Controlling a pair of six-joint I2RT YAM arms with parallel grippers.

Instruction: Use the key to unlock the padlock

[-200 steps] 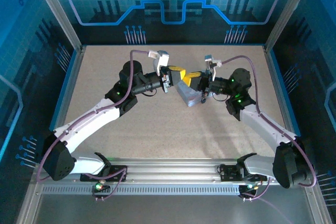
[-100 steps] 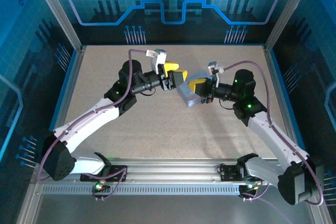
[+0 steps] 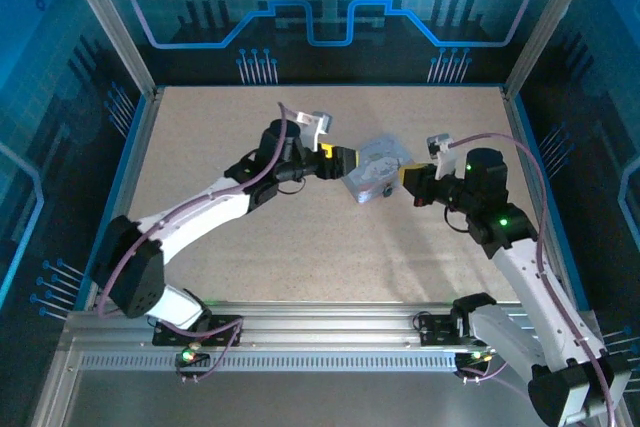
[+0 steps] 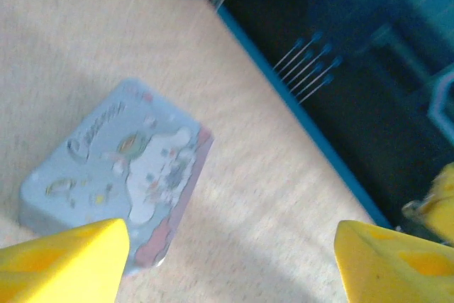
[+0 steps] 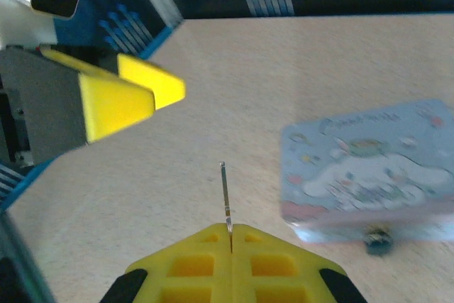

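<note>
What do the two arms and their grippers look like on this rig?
Both arms match: the left arm and right arm have white link shells between black joint housings, with a thin purple cable looping alongside each. A green light glows on the right arm. The left gripper and right gripper carry blocky yellow fingers, the right pair moulded with square pockets.

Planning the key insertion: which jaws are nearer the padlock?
Right. Right jaws, shut on the key, sit just off the tin side carrying the padlock; left jaws, open, are on the tin's opposite side.
</note>
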